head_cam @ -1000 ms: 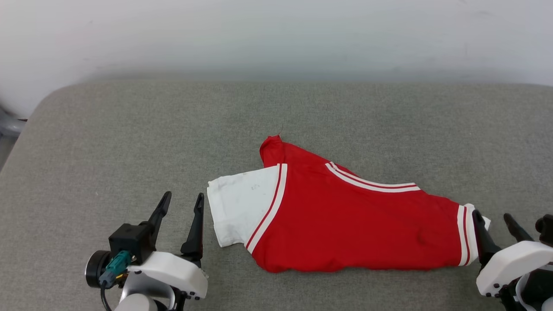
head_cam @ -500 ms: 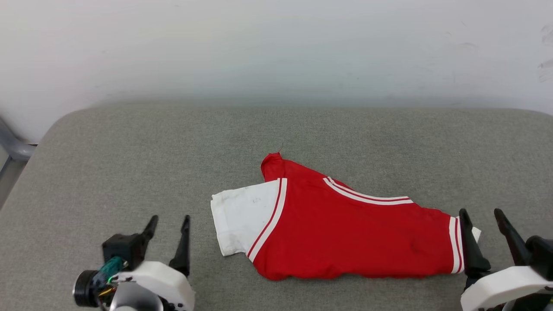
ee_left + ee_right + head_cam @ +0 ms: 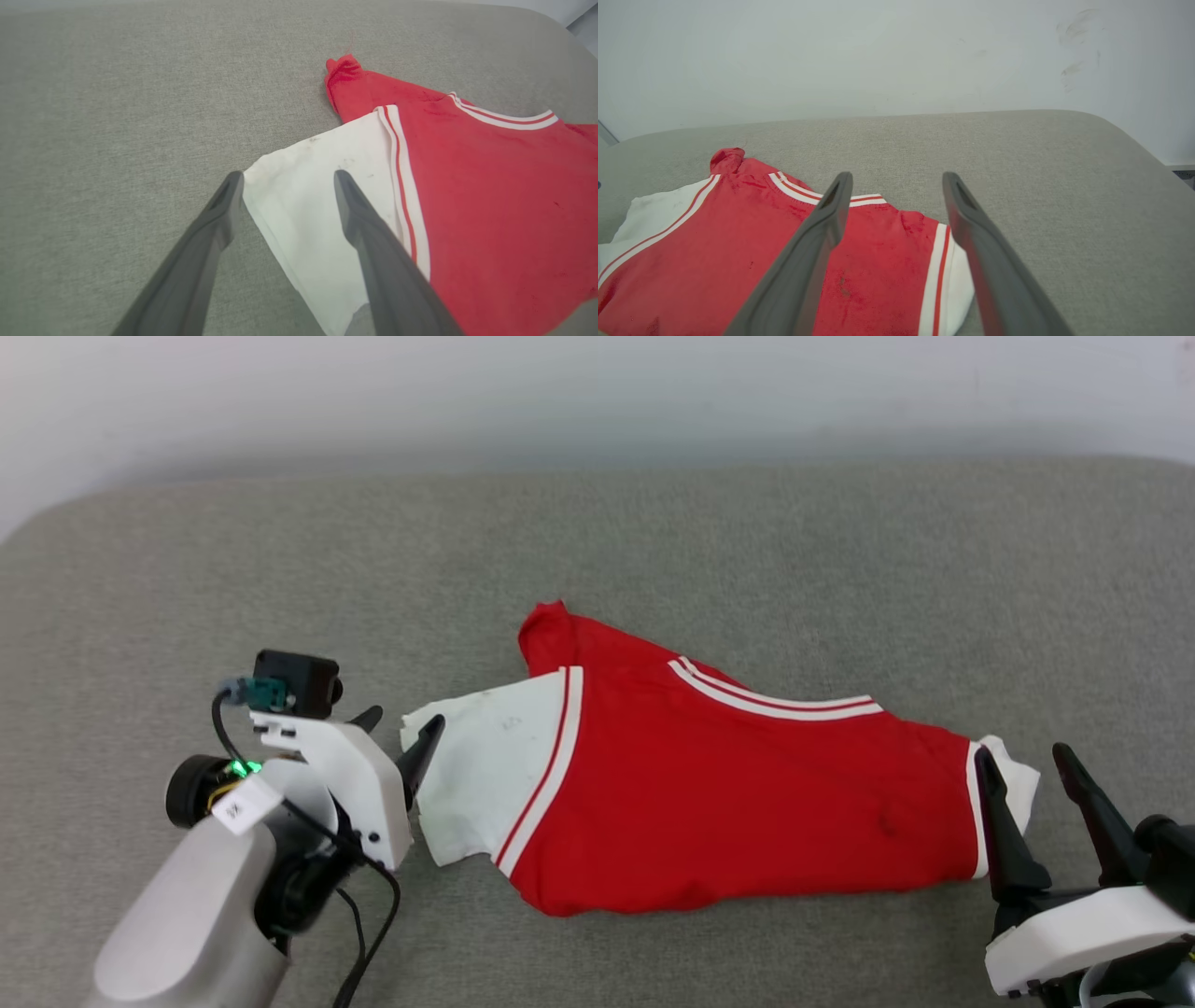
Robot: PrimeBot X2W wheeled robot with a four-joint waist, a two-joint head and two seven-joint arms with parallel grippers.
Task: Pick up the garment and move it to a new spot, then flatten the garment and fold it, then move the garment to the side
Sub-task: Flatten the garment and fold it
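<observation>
We see the garment (image 3: 728,803) lying rumpled on the grey counter (image 3: 747,541), plain red side up, with a white sleeve at each end. Our left claw (image 3: 403,721) is spread open at the left sleeve's corner. Our right claw (image 3: 1019,756) is spread open over the right sleeve, gripping nothing.

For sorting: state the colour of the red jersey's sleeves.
White short sleeve, red-striped trim; clearest in left wrist view.

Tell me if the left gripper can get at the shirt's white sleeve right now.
Probably yes. The left gripper is open and poised astride the corner of the white sleeve, which lies flat on the grey surface with nothing over it.
</observation>
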